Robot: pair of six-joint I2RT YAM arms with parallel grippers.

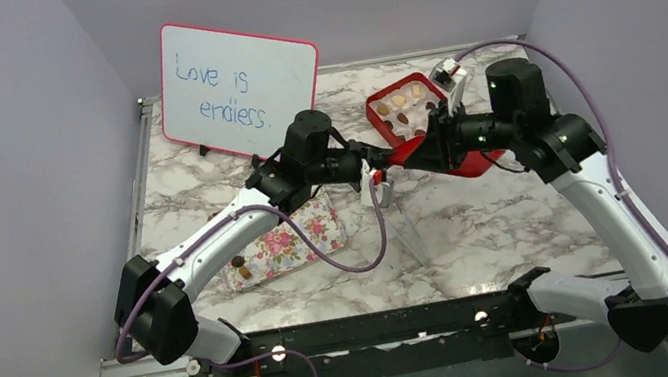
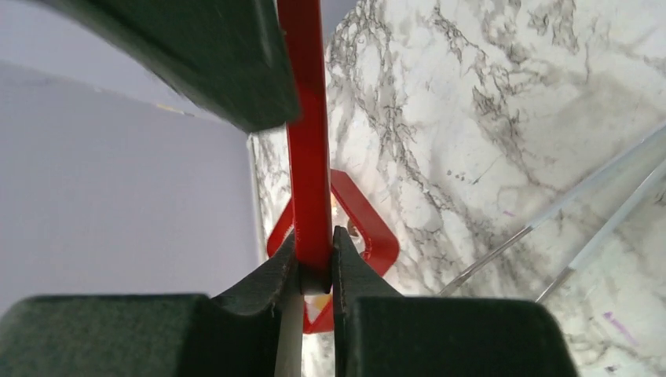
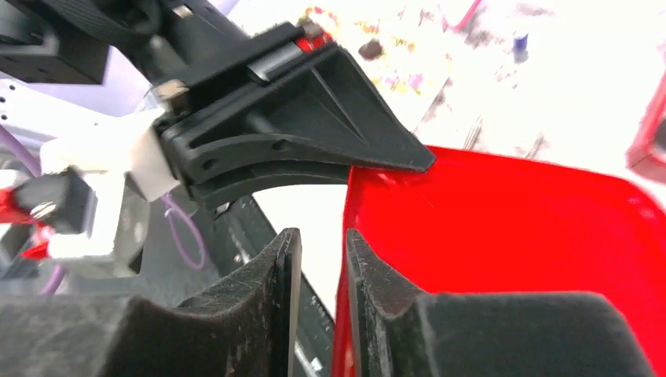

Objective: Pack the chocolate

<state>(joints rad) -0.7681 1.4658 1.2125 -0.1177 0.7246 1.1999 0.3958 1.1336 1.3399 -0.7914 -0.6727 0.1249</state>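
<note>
My left gripper (image 2: 314, 253) is clamped on the thin edge of the red lid (image 2: 308, 118), which hangs edge-on above the worktop (image 2: 487, 118). My right gripper (image 3: 322, 236) has its jaws slightly apart. The lid's rim lies beside one finger and is not pinched. Most of the chocolate (image 1: 398, 100) sits in the red box (image 1: 371, 110) at the far side; two pieces lie on the floral tray (image 1: 303, 239).

Procedure, as I judge it:
1. Hold the left clamp firm.
2. Draw the right fingers sideways off the rim.
3. Pack the tray pieces.
4. Lower the lid square onto the box.
</note>
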